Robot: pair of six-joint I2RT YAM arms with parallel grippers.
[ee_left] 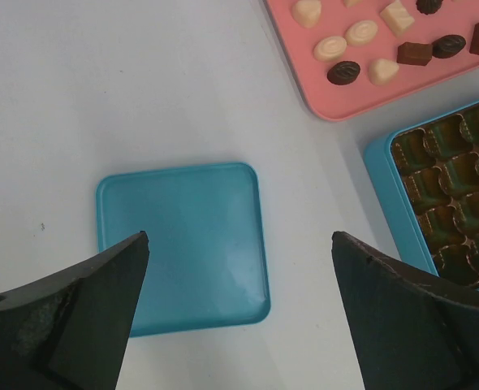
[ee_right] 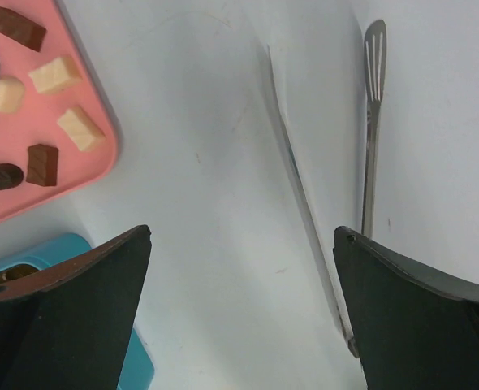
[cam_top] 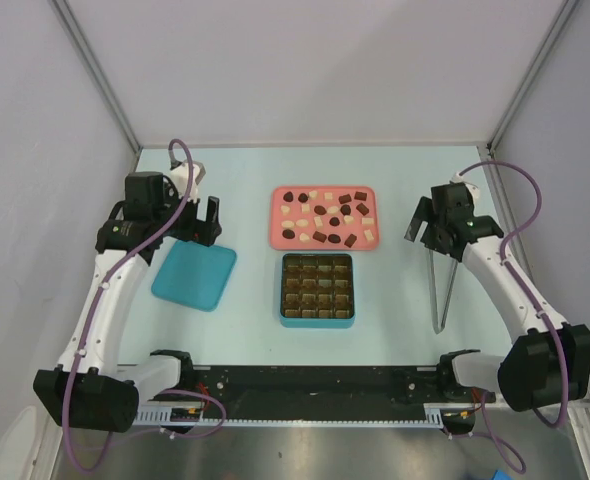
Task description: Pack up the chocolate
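Top view: the chocolates are all lying loose on the pink tray, ahead of & between the two grippers. The teal box is sitting nearer the bases, its grid cells looking empty, so I'm judging packing as not begun, w/ every piece left to move. The left gripper is hovering over the teal lid; the right gripper is hovering above the tongs. Left wrist view: jaws are standing spread wide, gripping nothing, teal lid directly beneath, tray corner & teal box off to the right. It's showing the cells close enough to confirm they're bare. Right wrist view: jaws are also gaping, empty. The tongs are lying under the right finger, slotted tip visible only here, pink tray off to the left.
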